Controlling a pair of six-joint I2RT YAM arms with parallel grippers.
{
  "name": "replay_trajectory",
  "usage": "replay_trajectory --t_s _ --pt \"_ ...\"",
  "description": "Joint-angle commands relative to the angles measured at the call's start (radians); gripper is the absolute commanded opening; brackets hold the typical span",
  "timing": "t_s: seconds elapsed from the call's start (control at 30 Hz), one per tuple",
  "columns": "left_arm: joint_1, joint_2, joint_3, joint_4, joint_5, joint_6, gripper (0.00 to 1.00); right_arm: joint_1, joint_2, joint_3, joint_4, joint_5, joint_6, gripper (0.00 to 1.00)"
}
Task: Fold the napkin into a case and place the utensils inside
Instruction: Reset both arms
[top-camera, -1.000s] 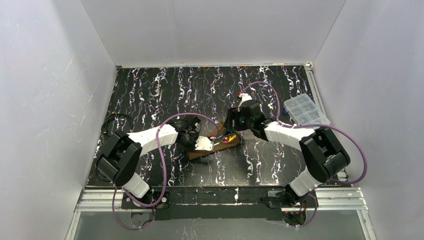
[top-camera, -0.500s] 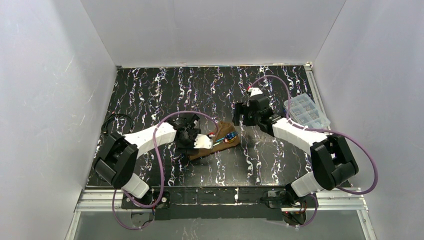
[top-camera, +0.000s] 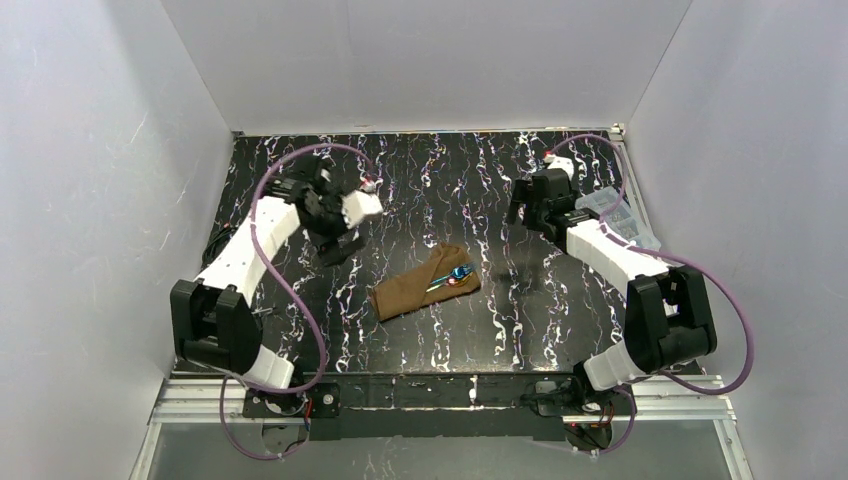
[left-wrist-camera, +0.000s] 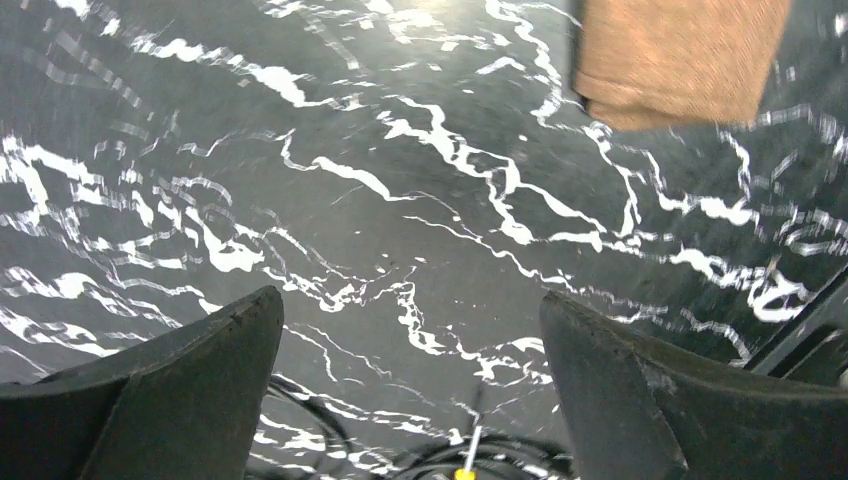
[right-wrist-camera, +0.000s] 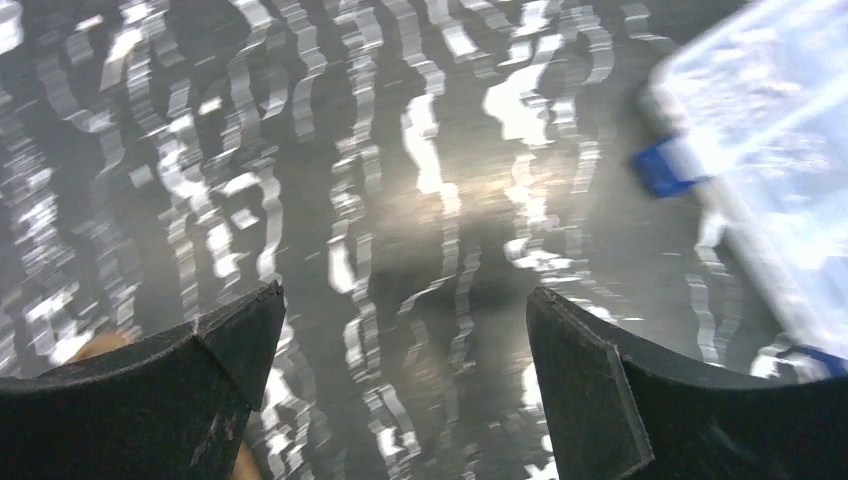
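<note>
Top external: case (top-camera: 415, 288) points far-right, utensils (top-camera: 455, 276) at that end; left claw (left-wrist-camera: 410, 300), right claw (right-wrist-camera: 405, 295) wide.

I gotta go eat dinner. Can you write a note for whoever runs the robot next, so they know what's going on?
The left hand is open and empty, over bare table, apart from the case.
The right hand is open and empty, near the clear compartment box.
The case lies folded mid-table, with nothing touching it.
The utensils, blue and red, sit at its right end with their tips showing.
Done: folding and loading, it seems.
Left: probably nothing; just check that the utensils sit properly inside.
</note>
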Motion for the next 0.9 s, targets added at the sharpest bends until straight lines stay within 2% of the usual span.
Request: replay_trajectory --t_s 0.0,0.03,0.1,0.13,0.23,0.37,0.5,0.63,0.8,0.87 --pt "0.171 0.041 0.044 0.077 0.200 -0.255 0.98 -0.029 0.035 -0.014 0.042 0.320 -0.055 0.99" --pt "0.210 0.048 0.025 0.155 0.215 -0.363 0.98 -0.034 0.045 -0.050 0.077 0.392 -0.075 0.99" --pt "0.269 0.059 -0.048 0.337 0.220 -0.539 0.98 -0.053 0.061 -0.079 0.113 0.432 -0.093 0.99" --pt "0.291 0.064 -0.086 0.403 0.235 -0.593 0.99 -0.058 0.062 -0.096 0.125 0.457 -0.099 0.99" --pt "0.336 0.052 -0.250 0.646 0.219 -0.709 0.98 -0.076 0.018 -0.220 0.334 0.487 -0.161 0.99" --pt "0.368 0.033 -0.447 0.976 0.226 -0.783 0.98 -0.138 -0.027 -0.377 0.616 0.507 -0.185 0.99" --pt "0.388 0.031 -0.575 1.190 0.223 -0.828 0.99 -0.183 -0.019 -0.460 0.750 0.449 -0.244 0.99" --pt "0.393 0.014 -0.645 1.305 0.241 -0.862 0.99 -0.221 -0.020 -0.550 0.906 0.361 -0.293 0.99" --pt "0.393 -0.073 -0.774 1.471 0.194 -0.900 0.98 -0.229 0.063 -0.654 1.175 0.312 -0.325 0.99" --pt "0.393 -0.108 -0.807 1.492 0.188 -0.900 0.99 -0.228 0.110 -0.681 1.267 0.211 -0.373 0.99"
